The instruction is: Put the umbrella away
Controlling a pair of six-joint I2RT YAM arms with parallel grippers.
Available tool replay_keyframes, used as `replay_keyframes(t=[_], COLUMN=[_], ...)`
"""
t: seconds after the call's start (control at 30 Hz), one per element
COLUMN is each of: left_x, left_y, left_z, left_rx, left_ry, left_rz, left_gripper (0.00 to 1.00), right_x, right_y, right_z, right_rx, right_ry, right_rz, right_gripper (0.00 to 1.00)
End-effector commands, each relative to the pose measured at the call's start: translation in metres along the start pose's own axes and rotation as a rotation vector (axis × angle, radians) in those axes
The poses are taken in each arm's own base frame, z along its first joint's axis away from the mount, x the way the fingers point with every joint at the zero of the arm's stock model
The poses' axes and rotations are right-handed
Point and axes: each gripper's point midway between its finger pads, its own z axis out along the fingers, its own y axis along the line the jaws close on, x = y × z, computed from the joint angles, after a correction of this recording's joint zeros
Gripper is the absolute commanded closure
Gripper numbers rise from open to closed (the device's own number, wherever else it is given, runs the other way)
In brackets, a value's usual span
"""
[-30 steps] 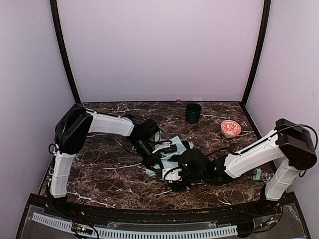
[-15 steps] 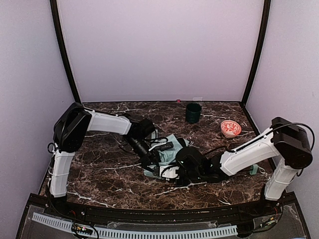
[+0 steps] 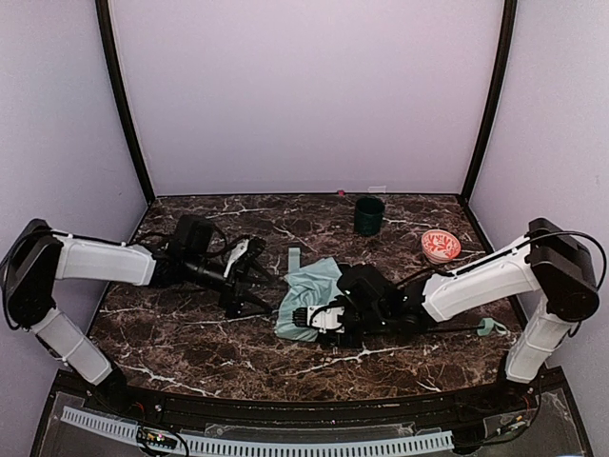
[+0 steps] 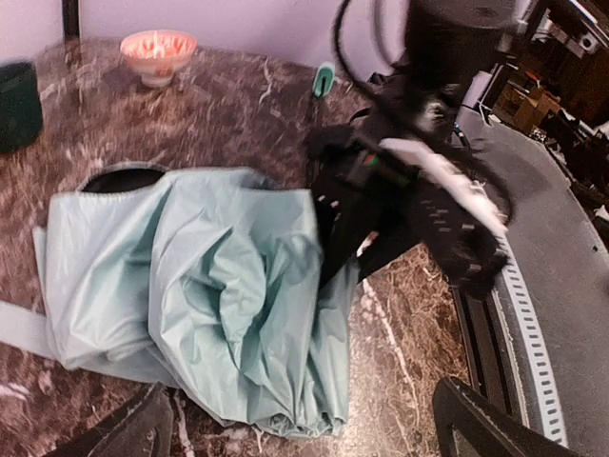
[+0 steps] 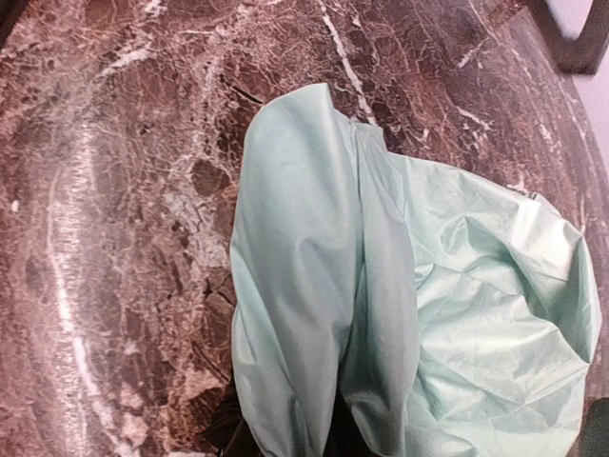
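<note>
The umbrella lies crumpled mid-way across the tabletop. Our right tool is pinched on a fold of its canopy, and our left tool is wide open and empty nearby. We judge we are gathering fabric; next the left needs a hold on loose cloth.

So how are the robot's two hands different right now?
The left hand is wide open and holds nothing; the right hand is pinched shut on the mint fabric of the umbrella. The left hand sits clear of the umbrella, while the right hand touches it. Both hang low over the marble table.
</note>
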Motion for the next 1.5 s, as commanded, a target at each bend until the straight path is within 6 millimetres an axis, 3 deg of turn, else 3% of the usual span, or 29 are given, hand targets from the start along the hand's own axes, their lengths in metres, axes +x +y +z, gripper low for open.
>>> replay_keyframes(t=[0.0, 0.13, 0.27, 0.43, 0.57, 0.7, 0.97, 1.0, 1.03, 1.1, 1.17, 1.3, 1.47], left_x=[-0.044, -0.026, -0.003, 0.012, 0.031, 0.049, 0.102, 0.107, 0.111, 0.113, 0.114, 0.113, 0.115], left_y=[-0.036, -0.045, -0.054, -0.057, -0.04, -0.021, -0.001, -0.002, -0.006, -0.015, -0.022, -0.032, -0.034], left_z=[-0.016, 0.005, 0.032, 0.058, 0.081, 0.094, 0.112, 0.114, 0.114, 0.115, 0.113, 0.108, 0.096], left_rx=[-0.096, -0.227, -0.21, -0.177, -0.209, -0.232, -0.14, -0.115, -0.084, -0.029, 0.002, 0.061, 0.093], left_ry=[-0.211, -0.074, 0.096, 0.195, 0.282, 0.362, 0.632, 0.656, 0.674, 0.677, 0.675, 0.677, 0.696], left_rz=[0.447, 0.671, 0.776, 0.85, 0.88, 0.872, 0.684, 0.662, 0.632, 0.586, 0.549, 0.436, 0.282], left_gripper=[0.04, 0.06, 0.05, 0.01, 0.01, 0.02, 0.16, 0.21, 0.33, 0.52, 0.59, 0.66, 0.72], right_x=[0.022, 0.018, 0.015, 0.006, 0.012, 0.018, 0.016, 0.016, 0.016, 0.017, 0.017, 0.02, 0.027], right_y=[0.04, 0.034, 0.02, 0.022, 0.033, 0.027, 0.012, 0.01, 0.007, -0.001, -0.014, -0.046, -0.074], right_z=[-0.013, -0.019, -0.027, -0.033, -0.026, -0.019, -0.01, -0.01, -0.011, -0.015, -0.023, -0.04, -0.067], right_rx=[-0.291, -0.384, -0.484, -0.664, -0.765, -0.786, -0.795, -0.786, -0.776, -0.742, -0.687, -0.55, -0.366], right_ry=[0.047, 0.002, -0.068, -0.123, -0.09, -0.103, -0.141, -0.139, -0.138, -0.136, -0.145, -0.165, -0.16], right_rz=[0.206, 0.377, 0.562, 0.692, 0.738, 0.774, 0.788, 0.786, 0.785, 0.788, 0.794, 0.811, 0.796], right_gripper=[1.0, 1.0, 1.0, 1.0, 1.0, 1.0, 0.98, 0.95, 0.92, 0.83, 0.75, 0.58, 0.52])
